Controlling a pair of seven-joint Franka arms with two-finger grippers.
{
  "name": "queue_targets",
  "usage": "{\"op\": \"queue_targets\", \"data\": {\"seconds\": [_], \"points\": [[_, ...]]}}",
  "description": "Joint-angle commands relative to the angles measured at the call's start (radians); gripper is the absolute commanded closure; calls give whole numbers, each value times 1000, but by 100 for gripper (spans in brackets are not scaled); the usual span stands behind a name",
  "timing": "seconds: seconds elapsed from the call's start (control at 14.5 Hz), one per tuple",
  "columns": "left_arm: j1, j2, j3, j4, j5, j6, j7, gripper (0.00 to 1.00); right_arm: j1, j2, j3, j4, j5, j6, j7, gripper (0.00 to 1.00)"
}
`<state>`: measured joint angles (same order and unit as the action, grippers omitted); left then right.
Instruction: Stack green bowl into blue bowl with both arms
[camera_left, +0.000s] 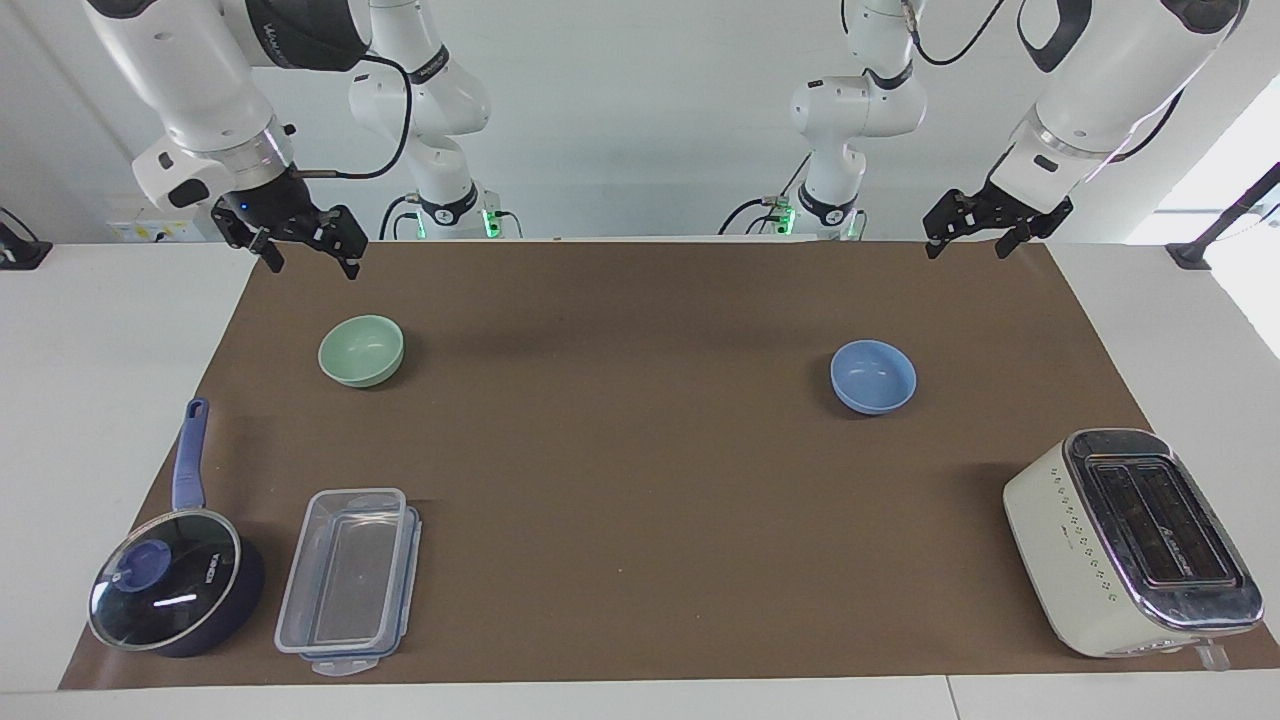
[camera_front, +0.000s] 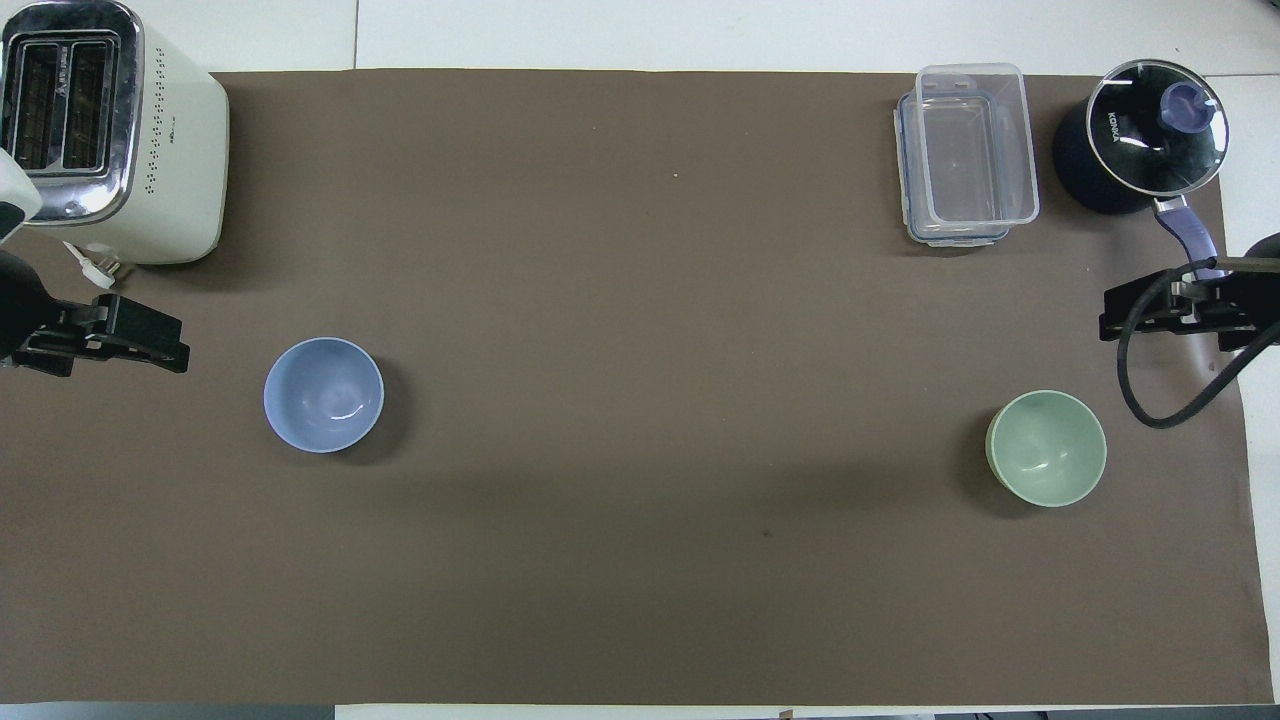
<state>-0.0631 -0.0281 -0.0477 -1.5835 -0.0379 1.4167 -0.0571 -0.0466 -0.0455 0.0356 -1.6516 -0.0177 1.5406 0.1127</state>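
Covering white table (camera_left: 110, 400): brown mat (camera_left: 640, 480); white wall (camera_left: 640, 120) above.

Toaster (camera_front: 110, 130) top corner cut off.

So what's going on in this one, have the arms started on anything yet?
Not yet. Both arms hang raised and empty-handed: the right gripper open above the mat's edge near the green bowl, the left gripper open at the end where the blue bowl sits. The two bowls stand apart, upright and empty on the brown mat. Nothing is stacked.
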Motion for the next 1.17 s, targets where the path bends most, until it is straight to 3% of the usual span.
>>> {"op": "queue_targets", "data": {"seconds": [0.0,0.76,1.1], "points": [[-24,-9,12,2,26,4,2,0,-7,-2,4,-5,-18,9,9,0],[-14,-13,11,-10,24,15,0,0,-10,-13,4,-33,-2,45,25,0],[-8,-84,12,-182,24,194,2,0,2,-16,4,-42,1,58,31,0]]}}
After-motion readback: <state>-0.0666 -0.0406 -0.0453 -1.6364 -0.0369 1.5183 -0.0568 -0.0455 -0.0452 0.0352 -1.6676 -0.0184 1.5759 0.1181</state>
